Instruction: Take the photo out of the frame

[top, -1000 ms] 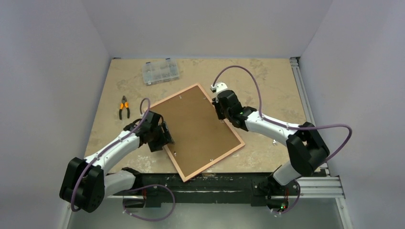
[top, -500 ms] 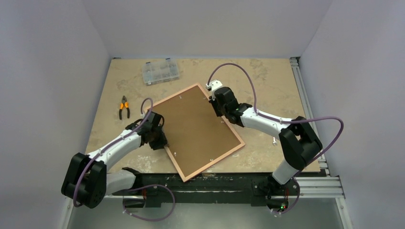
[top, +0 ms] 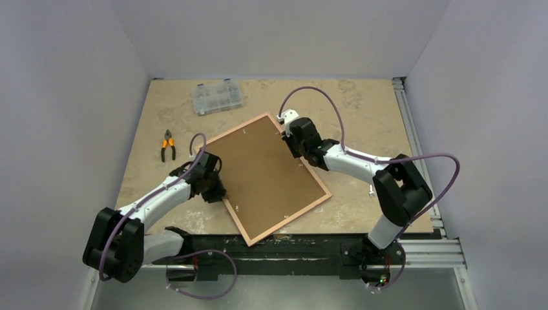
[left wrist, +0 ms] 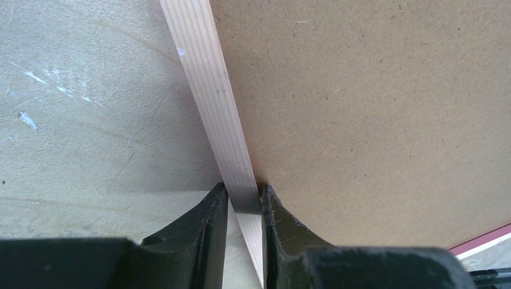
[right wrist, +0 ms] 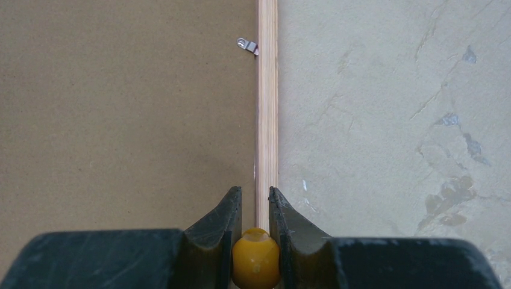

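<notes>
The pink frame (top: 232,132) lies face down on the table, its brown backing board (top: 265,174) facing up. The photo is hidden under the board. My left gripper (top: 220,192) is shut on the frame's left rail; in the left wrist view the fingers pinch the pale wood rail (left wrist: 211,90) at the gripper (left wrist: 244,201). My right gripper (top: 292,143) is over the frame's right rail near the far corner. In the right wrist view the gripper (right wrist: 255,201) holds a yellow ball-shaped piece (right wrist: 255,262) over the rail (right wrist: 266,108). A small metal tab (right wrist: 247,45) sits at the board's edge.
A clear plastic compartment box (top: 217,97) stands at the back left. Orange-handled pliers (top: 168,145) lie left of the frame. The frame's near corner reaches the table's front edge (top: 278,236). Grey walls close in both sides.
My left gripper moved in and closed on the frame's left rail. My right gripper slid along the right rail toward the far corner. The frame stayed put.
</notes>
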Robot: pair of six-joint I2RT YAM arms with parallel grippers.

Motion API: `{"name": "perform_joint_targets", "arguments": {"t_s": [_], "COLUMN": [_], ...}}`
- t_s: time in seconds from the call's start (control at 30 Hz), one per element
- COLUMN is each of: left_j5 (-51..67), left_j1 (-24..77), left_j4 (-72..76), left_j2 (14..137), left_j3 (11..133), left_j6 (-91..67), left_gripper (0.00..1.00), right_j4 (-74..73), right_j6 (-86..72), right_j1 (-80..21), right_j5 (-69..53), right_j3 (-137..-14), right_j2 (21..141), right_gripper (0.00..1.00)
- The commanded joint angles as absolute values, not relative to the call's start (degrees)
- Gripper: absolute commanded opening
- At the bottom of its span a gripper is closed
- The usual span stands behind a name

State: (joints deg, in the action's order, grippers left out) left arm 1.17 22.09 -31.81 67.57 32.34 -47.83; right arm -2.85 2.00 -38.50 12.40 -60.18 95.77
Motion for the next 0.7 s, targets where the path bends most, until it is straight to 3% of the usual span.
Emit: {"name": "perform_joint_targets", "arguments": {"t_s": [0.0,0.67], "left_j5": [0.6,0.2], "left_j1": [22.0,22.0], "left_j4": [-28.8,-28.9], "left_j2": [67.5,68.0], "left_j3": [31.2,31.1], "left_j6": [-47.0,-49.2], "left_gripper": [0.00,0.00], "right_j4": [-0.3,-3.2], "right_j6": [3.2,-2.0], "right_j1": [-38.0,-38.1], "right_j5": [12.2,12.6], "right_j3": [-61.4,-54.6], "right_j2": [96.3,89.1], "right_gripper": [0.00,0.00]}}
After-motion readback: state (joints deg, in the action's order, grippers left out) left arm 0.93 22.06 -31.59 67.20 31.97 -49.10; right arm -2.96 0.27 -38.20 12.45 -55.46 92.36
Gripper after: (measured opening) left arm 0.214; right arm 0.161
